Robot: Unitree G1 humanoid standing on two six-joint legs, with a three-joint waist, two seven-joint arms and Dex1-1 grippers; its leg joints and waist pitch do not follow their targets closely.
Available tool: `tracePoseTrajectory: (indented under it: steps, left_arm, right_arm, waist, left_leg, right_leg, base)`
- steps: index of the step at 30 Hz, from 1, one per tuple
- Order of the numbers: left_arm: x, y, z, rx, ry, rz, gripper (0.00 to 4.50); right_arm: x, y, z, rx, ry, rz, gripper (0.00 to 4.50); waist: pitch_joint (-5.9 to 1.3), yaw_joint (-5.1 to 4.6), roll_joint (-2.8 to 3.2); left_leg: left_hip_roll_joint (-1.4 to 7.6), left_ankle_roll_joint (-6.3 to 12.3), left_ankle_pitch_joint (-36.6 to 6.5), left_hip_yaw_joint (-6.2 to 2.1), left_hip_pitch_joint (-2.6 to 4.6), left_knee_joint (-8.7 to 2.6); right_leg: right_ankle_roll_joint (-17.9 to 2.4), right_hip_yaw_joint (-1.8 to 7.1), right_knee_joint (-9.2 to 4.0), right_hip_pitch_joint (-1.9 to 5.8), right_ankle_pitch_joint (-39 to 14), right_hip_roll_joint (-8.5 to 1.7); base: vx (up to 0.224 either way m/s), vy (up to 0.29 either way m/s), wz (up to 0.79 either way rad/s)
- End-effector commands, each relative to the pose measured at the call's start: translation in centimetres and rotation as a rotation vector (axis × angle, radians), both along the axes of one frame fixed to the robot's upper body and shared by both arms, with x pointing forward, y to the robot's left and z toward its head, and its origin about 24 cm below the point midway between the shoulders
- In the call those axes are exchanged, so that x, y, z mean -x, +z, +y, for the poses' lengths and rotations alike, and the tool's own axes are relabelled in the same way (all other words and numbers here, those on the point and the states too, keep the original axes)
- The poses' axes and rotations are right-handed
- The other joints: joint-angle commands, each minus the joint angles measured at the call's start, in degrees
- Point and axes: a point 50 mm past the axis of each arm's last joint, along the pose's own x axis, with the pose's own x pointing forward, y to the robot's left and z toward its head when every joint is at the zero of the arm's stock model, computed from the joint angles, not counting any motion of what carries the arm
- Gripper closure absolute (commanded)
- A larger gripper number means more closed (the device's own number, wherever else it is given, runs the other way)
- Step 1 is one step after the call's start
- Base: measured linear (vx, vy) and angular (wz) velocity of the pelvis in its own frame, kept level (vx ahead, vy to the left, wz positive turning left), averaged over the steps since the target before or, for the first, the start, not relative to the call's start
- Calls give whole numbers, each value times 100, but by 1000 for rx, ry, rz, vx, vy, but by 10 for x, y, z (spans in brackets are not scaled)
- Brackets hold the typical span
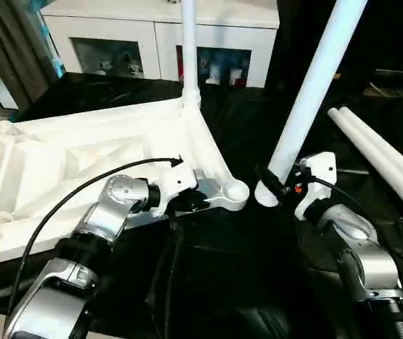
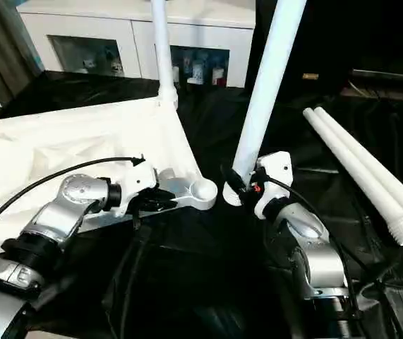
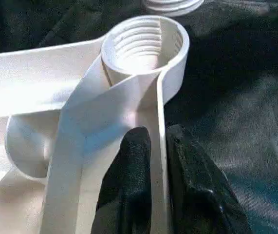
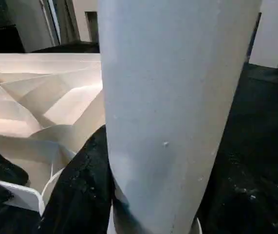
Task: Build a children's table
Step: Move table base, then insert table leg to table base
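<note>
The white table top lies upside down on the black cover, ribbed underside up. One leg stands upright in its far corner socket. My left gripper is shut on the rim wall beside the near threaded corner socket, which stands empty. My right gripper is shut on a second leg, holding it near its threaded lower end. That leg leans up and to the right. Its lower end hangs just right of the near socket, apart from it.
Two more white legs lie side by side on the black-covered work table at the right. A white cabinet with glass doors stands behind. A black cable runs over my left forearm.
</note>
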Motion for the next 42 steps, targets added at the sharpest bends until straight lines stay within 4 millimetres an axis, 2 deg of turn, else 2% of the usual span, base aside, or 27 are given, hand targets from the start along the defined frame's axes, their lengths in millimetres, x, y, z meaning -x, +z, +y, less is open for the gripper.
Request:
tracePoseTrajectory:
  steps: [1,7,9,12,15,20,21,23,24,26,27,29,38,42]
  left_arm:
    - [-1,-1,7,-39,-3,8,381]
    - [0,-2,14,-53,-1,28,381]
    - [0,-3,15,-45,4,42,415]
    - [1,-4,17,-40,3,52,415]
    - [2,-4,17,-36,4,55,442]
    - [5,-4,14,11,-10,49,450]
    - [7,-4,12,31,-30,49,450]
    - [10,-4,9,44,-45,51,450]
    - [10,-4,8,45,-48,51,450]
    - [10,-5,7,41,-51,49,450]
    - [10,-5,7,40,-51,49,450]
    - [10,-5,7,39,-51,48,450]
    - [9,-4,8,28,-40,38,450]
    - [8,-4,8,27,-39,38,450]
  right_arm:
    - [-3,3,1,-2,7,-5,262]
    - [-3,3,3,-5,17,-5,262]
    - [-3,4,4,-7,20,-5,262]
    - [-4,5,5,-12,31,-7,262]
    - [-5,7,9,-23,52,-12,262]
    - [-7,16,18,-106,137,-13,262]
    - [-9,20,22,-128,168,-14,262]
    - [-13,22,26,-139,188,-8,262]
    - [-15,21,27,-137,196,-1,262]
    - [-18,18,29,-122,208,26,262]
    - [-20,13,30,-83,218,55,262]
    - [-22,9,31,-58,225,76,262]
    - [-25,2,40,-28,317,162,262]
    - [-24,2,42,-14,346,175,262]
  waist:
    - [-420,9,-91]
    - [-431,14,-101]
    - [-434,17,-107]
    - [-435,19,-113]
    - [-439,14,-111]
    - [-447,13,-109]
    - [-452,13,-127]
    - [-462,18,-111]
    - [-469,13,-150]
    - [-457,25,-144]
    - [-457,21,-173]
    - [-458,29,-159]
    - [-467,22,-198]
    - [-468,28,-192]
  left_leg:
    - [302,534,-33,-98,18,-361]
    - [302,536,29,-95,20,-353]
    - [299,562,72,-93,18,-348]
    - [300,569,69,-90,23,-344]
    - [298,564,62,-95,16,-345]
    - [302,637,119,-95,14,-334]
    - [300,657,176,-96,8,-332]
    - [308,679,247,-94,20,-321]
    - [300,703,315,-92,11,-320]
    - [295,707,280,-73,23,-314]
    - [295,702,298,-74,19,-320]
    - [293,667,310,-75,19,-319]
    - [294,688,330,-75,22,-313]
    - [305,638,254,-74,33,-315]
  right_leg:
    - [-1446,289,-341,361,436,-501]
    - [-1460,287,-320,363,518,-502]
    - [-1468,287,-312,365,572,-503]
    - [-1490,287,-311,359,565,-502]
    - [-1479,285,-309,371,527,-507]
    - [-1517,285,-294,374,610,-509]
    - [-1534,282,-276,383,683,-505]
    - [-1547,279,-262,367,773,-503]
    - [-1573,275,-245,375,839,-503]
    - [-1579,279,-268,355,724,-503]
    - [-1572,272,-264,358,683,-494]
    - [-1558,271,-263,358,614,-504]
    - [-1525,273,-251,365,695,-500]
    - [-1539,277,-261,356,629,-506]
  base:
    - [0,0,0]
    - [0,0,0]
    - [0,0,0]
    - [0,0,0]
    - [0,0,0]
    - [0,0,0]
    - [0,0,0]
    - [0,0,0]
    - [0,0,0]
    - [0,0,0]
    - [0,0,0]
    - [0,0,0]
    - [0,0,0]
    - [0,0,0]
